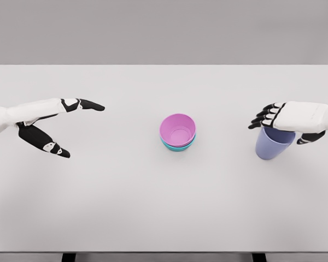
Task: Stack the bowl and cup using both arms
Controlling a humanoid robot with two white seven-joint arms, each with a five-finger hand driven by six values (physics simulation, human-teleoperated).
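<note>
- Head view: pink plastic bowl (178, 129) nested in teal bowl (177, 145) mid white table (98, 207)
- Right hand (287, 117) open around lilac plastic cup (273, 143), upright, well right of bowls
- Left hand (54, 126) spread, empty
- Risk: cup may slip or knock the stack

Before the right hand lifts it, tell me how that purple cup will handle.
The cup looks rigid and thin-walled, so probably light and stiff. Its smooth, tapered sides may slip in the right hand, which has not gripped it yet. It stands upright, and it is taller than the stacked bowls, so it could tip if set down carelessly.
</note>
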